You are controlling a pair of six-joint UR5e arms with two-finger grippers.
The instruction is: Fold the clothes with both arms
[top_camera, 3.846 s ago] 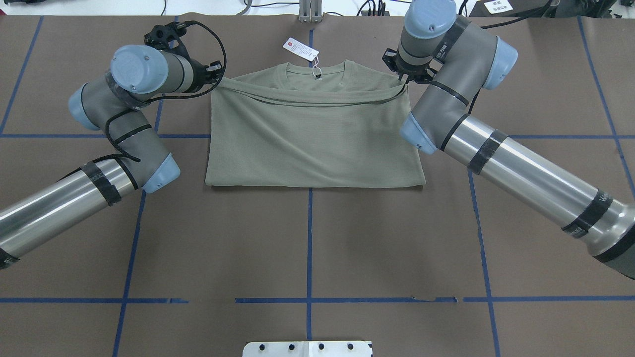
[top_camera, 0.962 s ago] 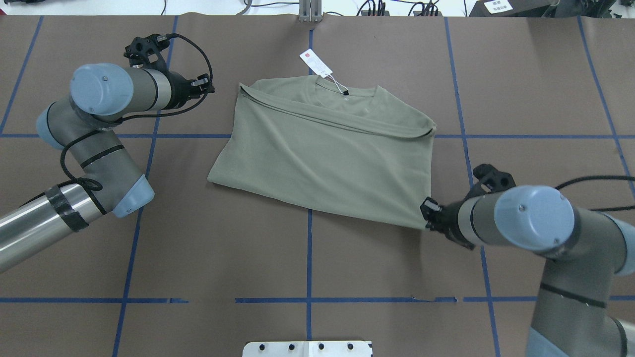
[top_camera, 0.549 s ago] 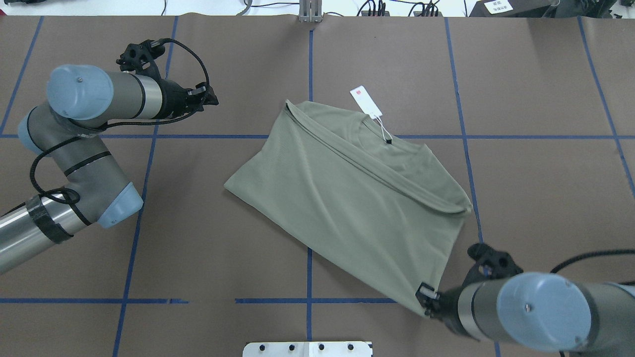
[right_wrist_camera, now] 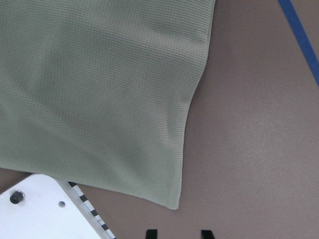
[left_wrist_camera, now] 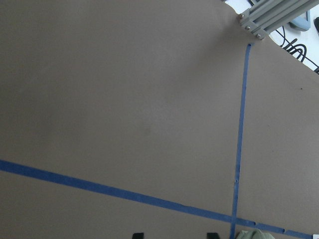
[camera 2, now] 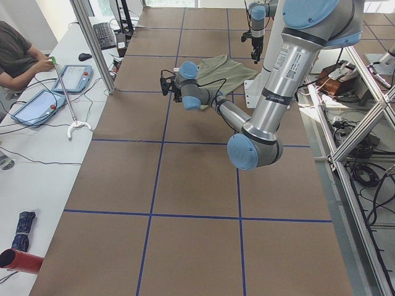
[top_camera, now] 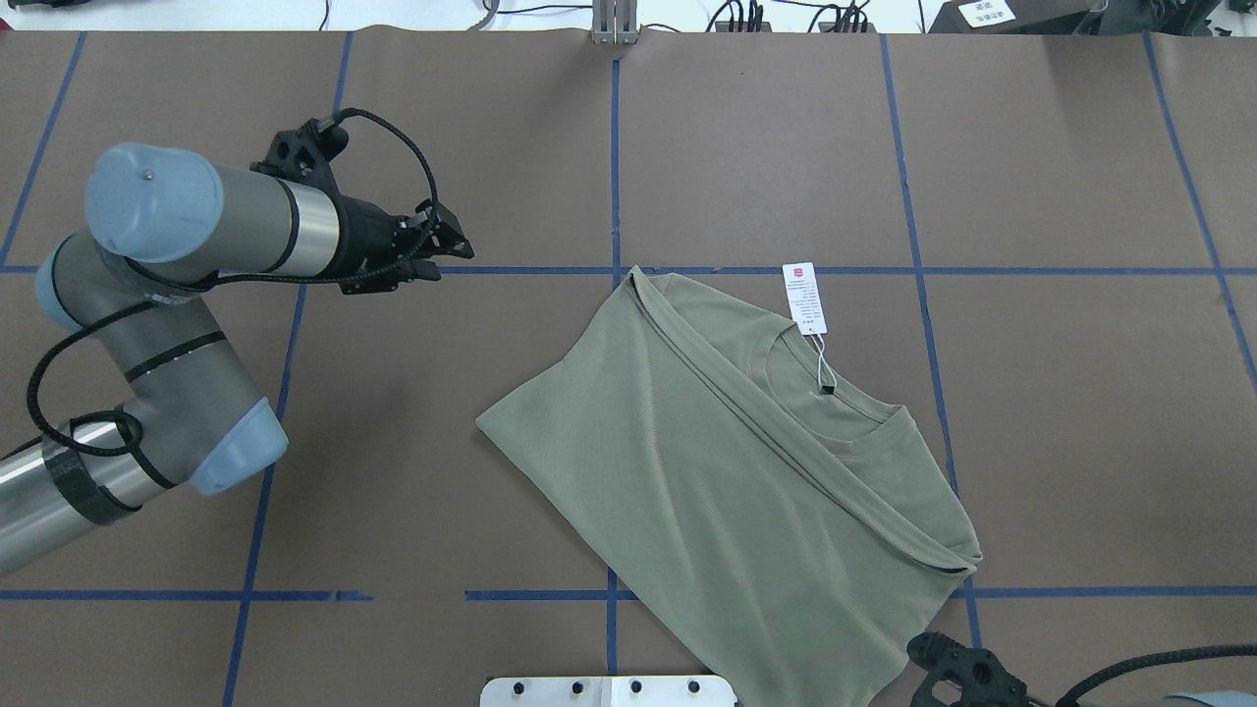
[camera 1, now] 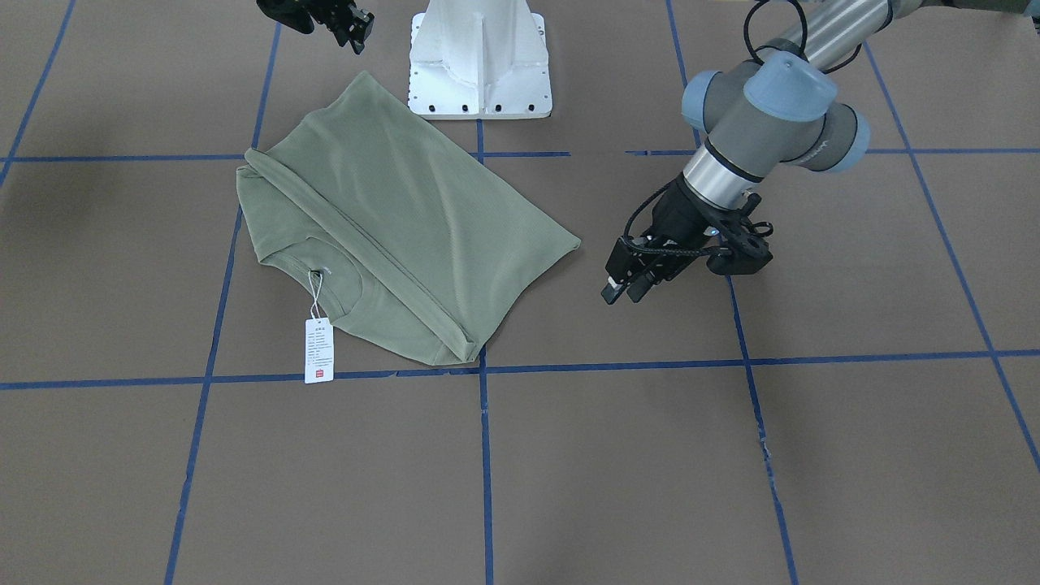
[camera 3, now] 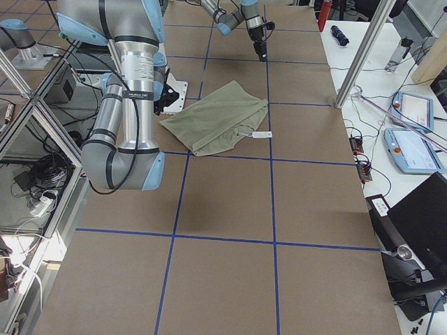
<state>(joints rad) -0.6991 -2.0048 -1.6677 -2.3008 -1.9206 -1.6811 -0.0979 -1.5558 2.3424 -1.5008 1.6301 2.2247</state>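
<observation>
The sage-green shirt [top_camera: 727, 462] lies folded and turned at an angle on the brown table, collar and white hang tag [top_camera: 804, 298] pointing away from me. It also shows in the front view [camera 1: 390, 219]. My right gripper [right_wrist_camera: 179, 232] is open, its fingertips just short of the shirt's loose corner [right_wrist_camera: 172, 201], not touching it. In the front view the right gripper [camera 1: 356, 31] sits beside the pedestal. My left gripper [top_camera: 454, 250] is open and empty above bare table, left of the shirt. It also shows in the front view [camera 1: 621, 291].
The white pedestal base [camera 1: 479, 57] stands at the near table edge, partly under the shirt's corner [right_wrist_camera: 40, 209]. Blue tape lines [top_camera: 614, 147] grid the table. An operator [camera 2: 18, 52] sits beyond the far table edge with tablets [camera 2: 34, 105].
My right gripper dragged the shirt toward the robot's base, turning it, and has now let go of the corner. My left gripper moved a little to the right, staying empty.
</observation>
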